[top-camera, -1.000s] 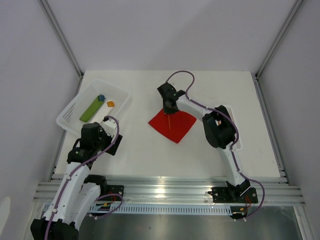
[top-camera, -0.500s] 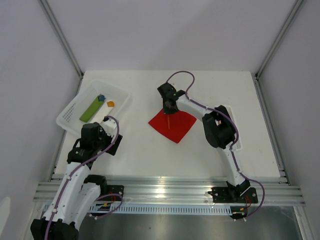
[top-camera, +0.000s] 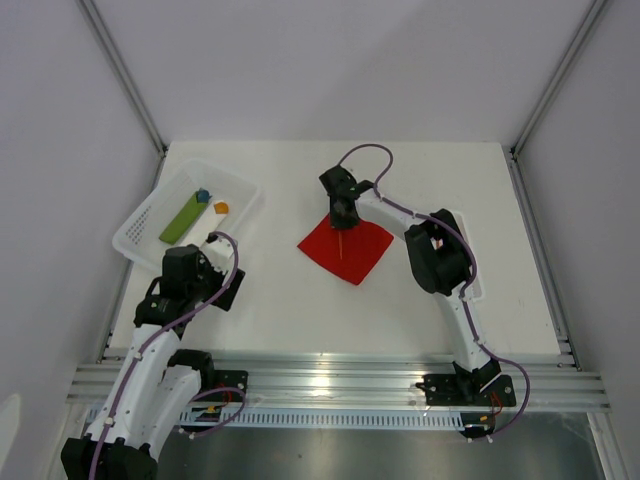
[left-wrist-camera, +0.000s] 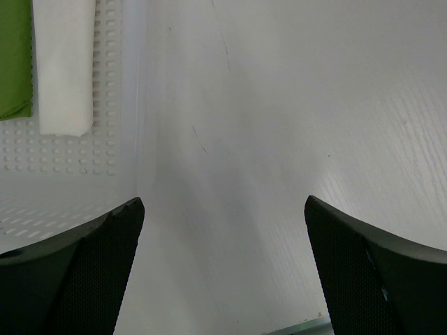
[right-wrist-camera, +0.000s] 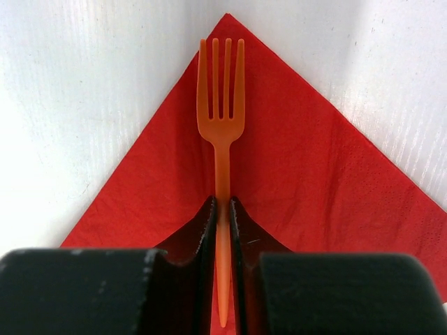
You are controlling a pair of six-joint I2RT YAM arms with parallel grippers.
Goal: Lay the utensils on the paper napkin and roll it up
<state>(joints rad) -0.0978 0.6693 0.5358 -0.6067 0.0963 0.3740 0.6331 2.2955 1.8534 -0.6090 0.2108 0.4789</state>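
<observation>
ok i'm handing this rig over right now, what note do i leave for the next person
Right hand: shut on the fork by its handle, over the napkin, tines toward a corner.
Left hand: open, empty, over the table beside the bin.
Done: fork is at the napkin, not yet released.
Left: release it, add any other utensils (some partly in view in the white basket at the right), roll the napkin.

Pale grey walls (top-camera: 320, 60) are enclosing a white table (top-camera: 270, 300), metal posts (top-camera: 122, 75) running up the corners. An aluminium rail (top-camera: 340, 380) is lining its near edge; soft light is falling, seemingly from overhead.
</observation>
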